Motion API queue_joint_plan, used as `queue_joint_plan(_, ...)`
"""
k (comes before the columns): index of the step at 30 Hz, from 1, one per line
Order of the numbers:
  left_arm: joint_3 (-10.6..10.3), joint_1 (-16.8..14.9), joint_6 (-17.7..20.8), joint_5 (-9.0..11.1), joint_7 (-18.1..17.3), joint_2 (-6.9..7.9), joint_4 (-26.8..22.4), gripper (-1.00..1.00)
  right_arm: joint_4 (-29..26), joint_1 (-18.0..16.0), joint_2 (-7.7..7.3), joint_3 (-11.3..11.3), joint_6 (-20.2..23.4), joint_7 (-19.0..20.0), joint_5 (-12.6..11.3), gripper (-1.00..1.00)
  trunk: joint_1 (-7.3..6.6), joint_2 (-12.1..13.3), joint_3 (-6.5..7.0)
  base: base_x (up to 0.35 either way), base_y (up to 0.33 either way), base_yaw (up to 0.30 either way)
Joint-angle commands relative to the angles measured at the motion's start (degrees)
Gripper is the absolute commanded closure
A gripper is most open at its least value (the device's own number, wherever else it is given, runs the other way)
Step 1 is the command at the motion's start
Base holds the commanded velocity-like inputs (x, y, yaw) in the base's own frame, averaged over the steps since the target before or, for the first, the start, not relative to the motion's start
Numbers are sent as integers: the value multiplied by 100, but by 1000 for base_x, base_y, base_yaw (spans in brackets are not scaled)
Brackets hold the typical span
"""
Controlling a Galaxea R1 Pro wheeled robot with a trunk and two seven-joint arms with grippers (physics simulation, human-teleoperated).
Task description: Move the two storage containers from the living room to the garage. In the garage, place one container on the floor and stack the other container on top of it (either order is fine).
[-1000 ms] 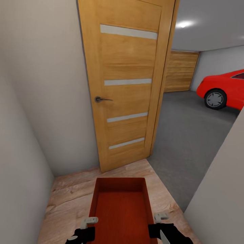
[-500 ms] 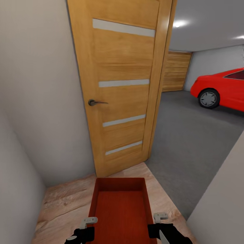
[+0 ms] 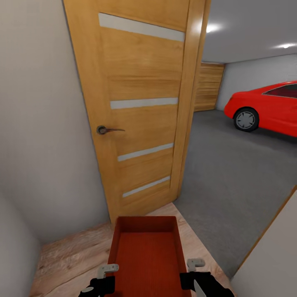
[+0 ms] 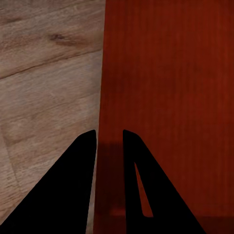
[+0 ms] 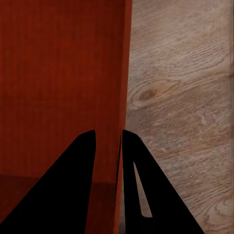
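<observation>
Since a second ago our whole head view has swung: the wooden door [image 3: 140, 107] now sits further to the left and looms larger, and more of the garage [image 3: 247, 136] shows past its edge, which we read as our own camera turning, not the things shifting. We carry one storage container [image 3: 145, 255], the orange-red bin, out in front of us above the light wood plank flooring [image 3: 70, 260], just short of the doorway. Our left gripper [image 4: 109, 139] is clamped on the container's left wall, one finger outside it and one inside, as the left wrist view shows. Our right gripper [image 5: 108, 139] pinches the right wall in the same way, the wall held between its two fingers. Beyond the threshold lies the floor [image 3: 231, 181], dark grey concrete, with a red car [image 3: 268, 108] parked well off to the right. Wooden panel doors [image 3: 208, 86] stand at the far end under pale grey walls.
</observation>
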Motion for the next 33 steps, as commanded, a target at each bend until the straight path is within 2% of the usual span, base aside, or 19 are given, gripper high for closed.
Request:
queue_joint_plan(1, -28, -6, -12, -27, -115, 8, 26, 100, -25, 0, -195, 191, 33, 81, -80, 100, 1, -3, -5, 157, 22, -58)
queue_joint_plan(6, -28, -6, -12, -25, -115, 8, 26, 100, -29, 2, -195, 193, 33, 81, -80, 100, 1, -3, -5, 179, 80, -96)
queue_joint_plan(14, -28, -6, -12, -24, -115, 8, 26, 100, -23, 2, -195, 191, 33, 81, -80, 100, 1, -3, -5, 192, 57, -231)
queue_joint_plan(21, -28, -6, -12, -24, -115, 8, 26, 100, -22, -3, -195, 193, 33, 79, -80, 100, 1, -3, -5, 112, 8, -237)
queue_joint_plan(28, -28, -6, -12, -24, -115, 8, 26, 100, -21, -1, -195, 190, 21, 78, -80, 100, 1, -3, -3, 106, 26, -78)
queue_joint_plan(33, -28, -6, -12, -24, -115, 8, 26, 100, -21, 0, -195, 189, 16, 80, -80, 100, 1, -3, 8, 97, 4, -215)
